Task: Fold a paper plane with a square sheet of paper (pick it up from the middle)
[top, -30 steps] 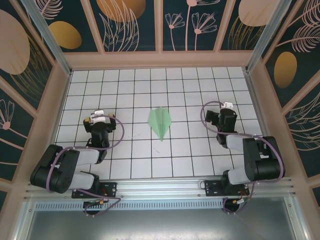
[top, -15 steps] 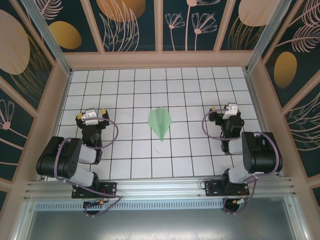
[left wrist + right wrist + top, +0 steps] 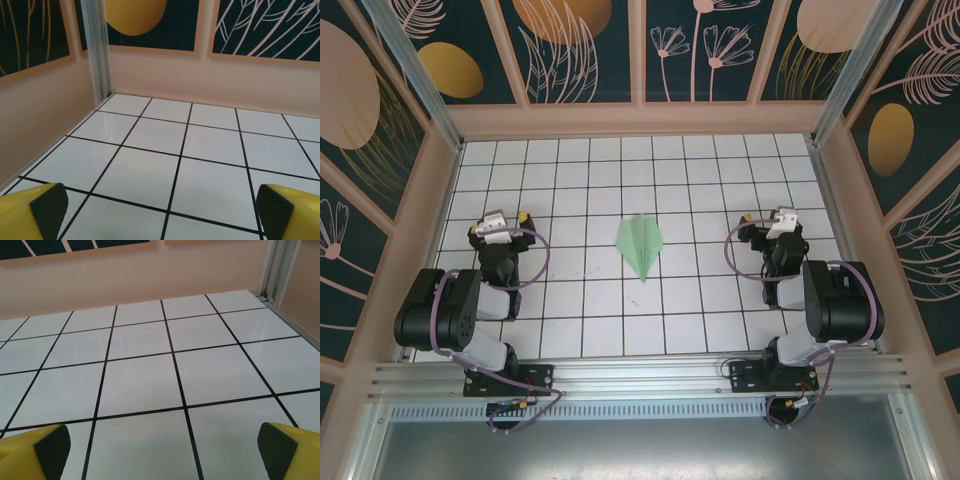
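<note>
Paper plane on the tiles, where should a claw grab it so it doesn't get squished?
Grab the paper plane by its middle fold, in the wide far part, coming straight down from above. It lies flat on the tiles, so nothing sticks out sideways, and its thin near tip would likely bend.

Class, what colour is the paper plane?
The paper plane is pale green, seen best from the top camera.
</note>
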